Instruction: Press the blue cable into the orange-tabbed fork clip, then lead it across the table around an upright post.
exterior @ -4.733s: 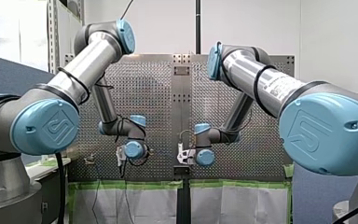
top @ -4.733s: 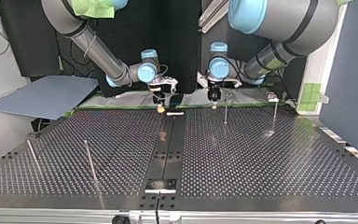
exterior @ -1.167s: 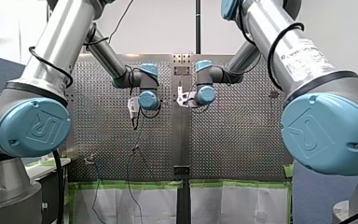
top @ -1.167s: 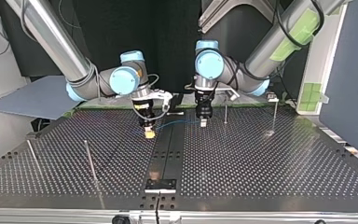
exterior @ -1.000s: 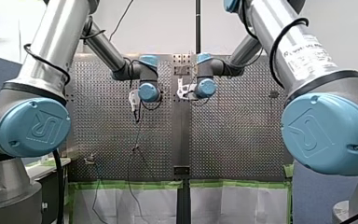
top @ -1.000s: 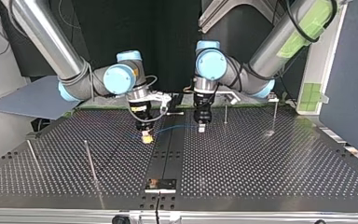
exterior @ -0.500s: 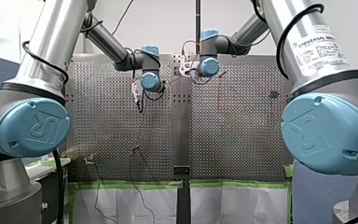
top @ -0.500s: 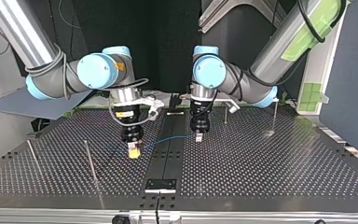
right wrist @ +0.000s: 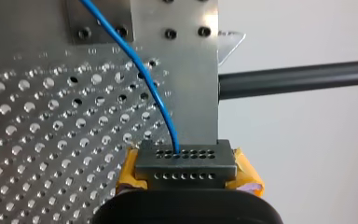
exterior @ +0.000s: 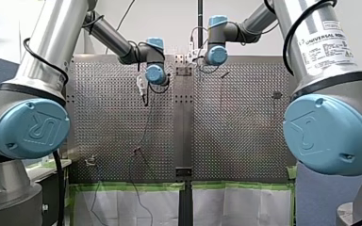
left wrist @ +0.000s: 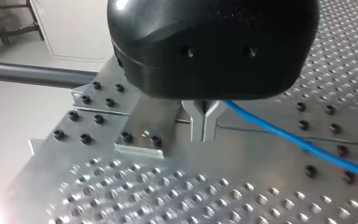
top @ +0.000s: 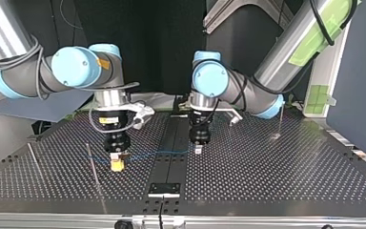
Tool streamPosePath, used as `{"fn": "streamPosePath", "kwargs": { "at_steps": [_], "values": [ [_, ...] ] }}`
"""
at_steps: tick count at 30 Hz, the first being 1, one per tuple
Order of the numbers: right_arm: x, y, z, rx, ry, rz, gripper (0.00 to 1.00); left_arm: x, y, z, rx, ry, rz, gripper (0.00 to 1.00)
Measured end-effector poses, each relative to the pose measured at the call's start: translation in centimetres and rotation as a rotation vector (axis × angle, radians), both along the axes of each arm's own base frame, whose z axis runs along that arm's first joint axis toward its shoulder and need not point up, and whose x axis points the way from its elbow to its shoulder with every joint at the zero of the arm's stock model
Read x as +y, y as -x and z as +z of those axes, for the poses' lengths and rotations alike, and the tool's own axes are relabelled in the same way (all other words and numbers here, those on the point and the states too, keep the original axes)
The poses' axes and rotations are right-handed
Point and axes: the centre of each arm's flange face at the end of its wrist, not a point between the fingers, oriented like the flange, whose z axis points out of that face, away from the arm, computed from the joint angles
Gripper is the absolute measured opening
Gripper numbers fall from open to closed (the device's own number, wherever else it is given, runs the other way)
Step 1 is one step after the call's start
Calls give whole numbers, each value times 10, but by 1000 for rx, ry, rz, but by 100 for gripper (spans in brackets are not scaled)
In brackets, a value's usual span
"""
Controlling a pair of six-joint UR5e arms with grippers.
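In the top view, the near part of the table is lying bare, and a thin post is standing at the near left. My right gripper is hanging over the table just beside that post, on its right. In the right wrist view its yellow pads are clenching the cable, which is entering the jaws from ahead.

From there, in the top view, the cable is running rightward, above the holes, to my left gripper, which is standing a little farther back, past the table's middle strip. In the left wrist view the metal fingers are meeting at their tips and the cable is leaving from their side, so my left gripper is also grasping it.

I judge that two grips are being used so the span between them is staying taut. That way it can be steered rather than dragged. My right gripper is probably leading the free end toward the near left post, while my left is feeding and guiding.

Farther back, at the right, another post is standing well apart from both grippers. I cannot pick out the clip in these views. So I cannot tell whether the cable is seated in it. The wrap around a post is not yet made.
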Motion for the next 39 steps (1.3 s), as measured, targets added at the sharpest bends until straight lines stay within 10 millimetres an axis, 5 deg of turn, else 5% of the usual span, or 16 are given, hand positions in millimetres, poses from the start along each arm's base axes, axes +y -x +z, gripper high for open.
{"fn": "streamPosePath", "kwargs": {
  "at_steps": [18, 27, 34, 39],
  "values": [
    [-8, 32, 25, -10, 7, -56, 0, -31, 3, 48, -41, 40, -86, 0],
    [-18, 49, 23, 2, -20, -92, 0, -49, 4, 77, -49, 59, -133, 0],
    [-29, 63, 21, 8, -32, -124, 0, -67, -1, 75, -20, 48, -164, 0],
    [-36, 73, 20, 11, -38, -143, 0, -79, -1, 92, -43, 69, -183, 0]
  ]
}}
